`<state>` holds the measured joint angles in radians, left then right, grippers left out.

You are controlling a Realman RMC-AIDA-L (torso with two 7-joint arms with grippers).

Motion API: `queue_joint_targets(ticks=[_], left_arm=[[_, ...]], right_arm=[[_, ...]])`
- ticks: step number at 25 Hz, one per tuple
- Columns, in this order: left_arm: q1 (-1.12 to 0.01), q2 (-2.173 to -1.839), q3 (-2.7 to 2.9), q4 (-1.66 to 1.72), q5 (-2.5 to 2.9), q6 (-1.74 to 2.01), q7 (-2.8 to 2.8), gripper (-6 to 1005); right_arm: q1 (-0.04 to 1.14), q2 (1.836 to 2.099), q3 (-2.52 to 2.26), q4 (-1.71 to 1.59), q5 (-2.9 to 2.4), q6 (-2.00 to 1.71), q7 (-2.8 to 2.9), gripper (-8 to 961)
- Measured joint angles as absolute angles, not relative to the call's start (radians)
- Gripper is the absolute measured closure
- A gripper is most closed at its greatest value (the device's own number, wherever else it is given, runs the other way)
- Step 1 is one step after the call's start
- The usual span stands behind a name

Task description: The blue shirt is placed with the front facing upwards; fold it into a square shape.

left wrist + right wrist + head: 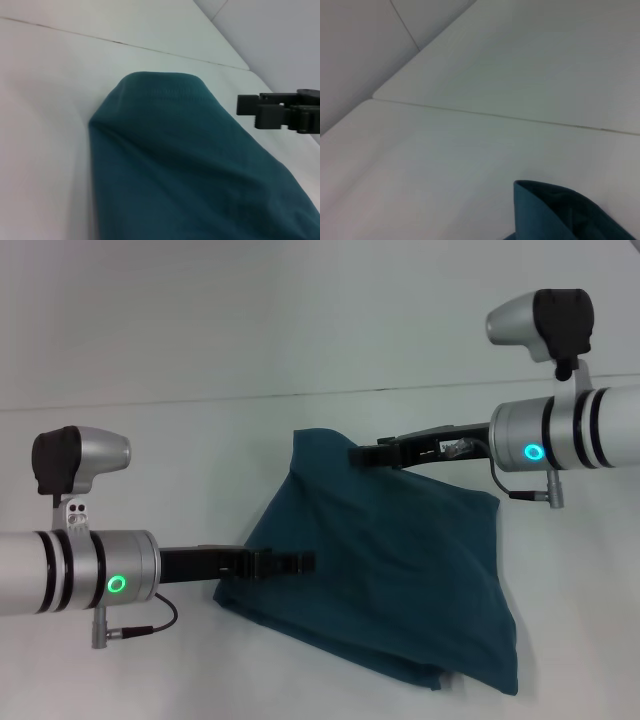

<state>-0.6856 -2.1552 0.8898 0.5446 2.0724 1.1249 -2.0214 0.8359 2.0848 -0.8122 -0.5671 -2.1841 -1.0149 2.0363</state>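
Diagonally, the blue shirt (400,570) — folded, long axis far-left to near-right — both end effectors' grip states unclear.

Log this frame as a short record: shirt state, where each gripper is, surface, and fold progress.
shirt: the blue shirt lies bunched in a folded heap; no lettering shows
left gripper: the left gripper reaches over the shirt's left edge
right gripper: the right gripper is at the shirt's far upper corner
surface: white table with a thin seam line
fold progress: partly folded, uneven outline, not yet a square
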Motion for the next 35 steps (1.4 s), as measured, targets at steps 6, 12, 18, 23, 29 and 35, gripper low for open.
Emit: queue_joint_targets(ticks=[6,12,18,23,29,35], left_arm=[[-0.686,-2.155,0.89,0.545,2.072,1.127,-2.023,185],[-0.687,-2.155,0.89,0.545,2.072,1.129,-2.025,186],[-0.687,-2.155,0.888,0.545,2.072,1.129,-2.025,186],[-0.686,-2.154,0.885,0.545,2.072,1.128,-2.025,186],[-0.685,-2.153,0.884,0.545,2.072,1.129,-2.025,186],[-0.684,-2.152,0.883,0.544,2.072,1.126,-2.025,185]], right_arm=[[0.851,2.086,-0.849,-0.529,-2.184,-0.954,2.036,386],[0.86,2.089,-0.876,-0.517,-2.184,-0.918,2.033,431],[0.865,2.088,-0.879,-0.504,-2.187,-0.913,2.031,512],[0.867,2.089,-0.899,-0.503,-2.186,-0.912,2.035,605],[0.854,2.089,-0.895,-0.51,-2.174,-0.906,2.037,825],[0.815,2.083,-0.892,-0.54,-2.132,-0.892,2.043,913]])
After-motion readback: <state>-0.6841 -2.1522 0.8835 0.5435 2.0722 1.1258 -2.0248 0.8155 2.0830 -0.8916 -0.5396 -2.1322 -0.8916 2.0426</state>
